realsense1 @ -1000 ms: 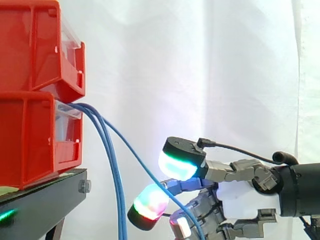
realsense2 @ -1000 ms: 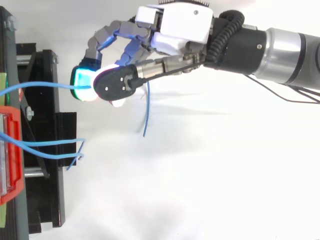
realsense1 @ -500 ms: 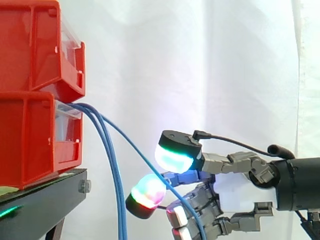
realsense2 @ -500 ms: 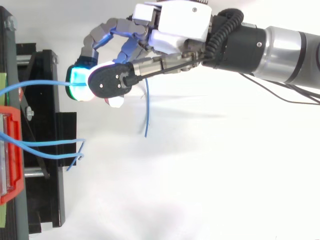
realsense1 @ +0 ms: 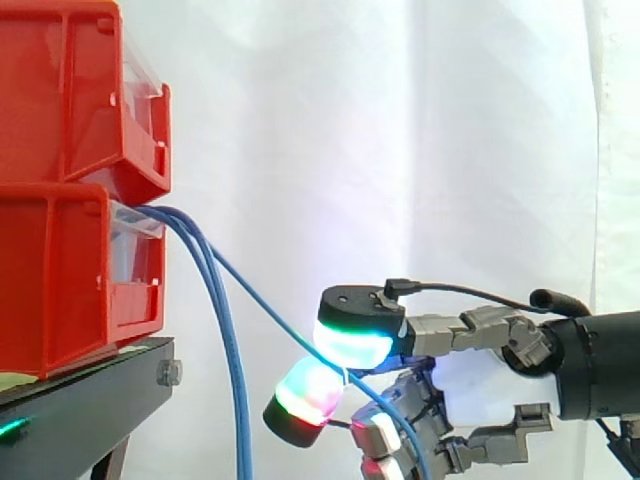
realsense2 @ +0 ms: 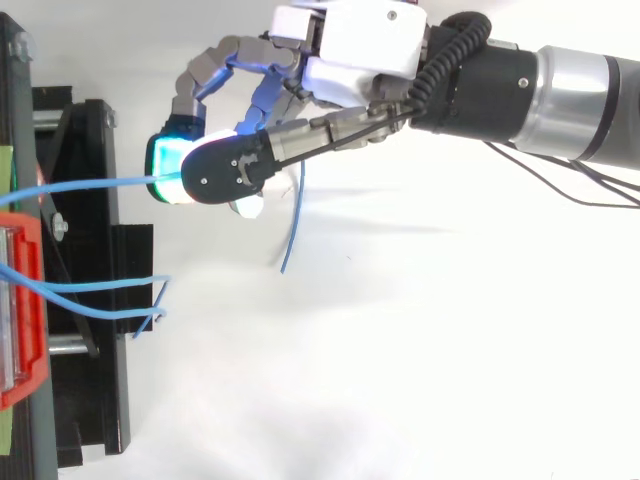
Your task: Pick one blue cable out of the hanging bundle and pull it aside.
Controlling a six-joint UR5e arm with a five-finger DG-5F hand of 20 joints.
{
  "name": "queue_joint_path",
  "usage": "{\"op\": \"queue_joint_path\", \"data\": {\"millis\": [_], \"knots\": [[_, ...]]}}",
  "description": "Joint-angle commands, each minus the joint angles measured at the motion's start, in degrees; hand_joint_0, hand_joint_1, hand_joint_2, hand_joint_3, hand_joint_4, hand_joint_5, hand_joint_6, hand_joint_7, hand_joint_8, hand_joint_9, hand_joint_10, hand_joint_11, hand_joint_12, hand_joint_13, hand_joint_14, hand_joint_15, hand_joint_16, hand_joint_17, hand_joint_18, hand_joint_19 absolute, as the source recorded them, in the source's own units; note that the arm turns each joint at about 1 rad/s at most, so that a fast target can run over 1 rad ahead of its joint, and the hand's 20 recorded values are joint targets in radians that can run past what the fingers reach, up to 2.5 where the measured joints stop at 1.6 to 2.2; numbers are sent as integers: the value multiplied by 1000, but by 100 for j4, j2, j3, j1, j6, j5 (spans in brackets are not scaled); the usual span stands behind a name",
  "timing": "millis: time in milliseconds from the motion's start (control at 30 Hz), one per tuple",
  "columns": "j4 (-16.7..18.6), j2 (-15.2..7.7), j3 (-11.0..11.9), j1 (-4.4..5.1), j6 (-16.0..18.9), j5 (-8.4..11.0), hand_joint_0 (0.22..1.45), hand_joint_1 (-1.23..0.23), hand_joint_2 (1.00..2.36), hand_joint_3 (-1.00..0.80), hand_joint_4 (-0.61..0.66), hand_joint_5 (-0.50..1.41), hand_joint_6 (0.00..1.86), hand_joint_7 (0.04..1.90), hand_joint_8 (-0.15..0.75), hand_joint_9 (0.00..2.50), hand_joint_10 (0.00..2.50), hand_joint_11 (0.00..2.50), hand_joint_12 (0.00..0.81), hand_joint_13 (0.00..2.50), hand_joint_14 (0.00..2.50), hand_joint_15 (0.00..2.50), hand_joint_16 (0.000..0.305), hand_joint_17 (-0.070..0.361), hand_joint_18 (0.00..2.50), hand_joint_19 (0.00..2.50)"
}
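Observation:
Three blue cables come out of the lower red bin [realsense1: 60, 290]. Two of them [realsense1: 235, 400] hang straight down beside the black stand [realsense1: 90, 400]. The third blue cable [realsense1: 265, 310] runs taut and slanting away from the bin to my hand [realsense1: 470, 330], which is pinching it between a green-glowing pad [realsense1: 350, 340] and a red-green pad [realsense1: 305, 395]. Past the pinch the cable drops down in front of the curled fingers. In the top view the taut cable [realsense2: 100, 185] leads to the hand [realsense2: 360, 45], and its free end [realsense2: 292, 230] dangles below the pads.
A second red bin [realsense1: 70, 90] is stacked on the lower one. In the top view the other two cables [realsense2: 90, 300] lie across the stand [realsense2: 85, 330]. The white curtain is behind, and the arm [realsense2: 560, 90] comes in from the right.
The two glowing pads have come closer together on the one cable. That cable, curved before, now runs straight and taut from the bin, and the hand has stayed at about the same height.

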Motion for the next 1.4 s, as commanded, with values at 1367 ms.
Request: {"op": "queue_joint_path", "data": {"millis": [1367], "knots": [[-962,390,29,-3,-124,-71,571,-698,1015,-147,-121,-61,910,963,250,1316,25,852,302,1164,27,738,55,123,871,518]]}}
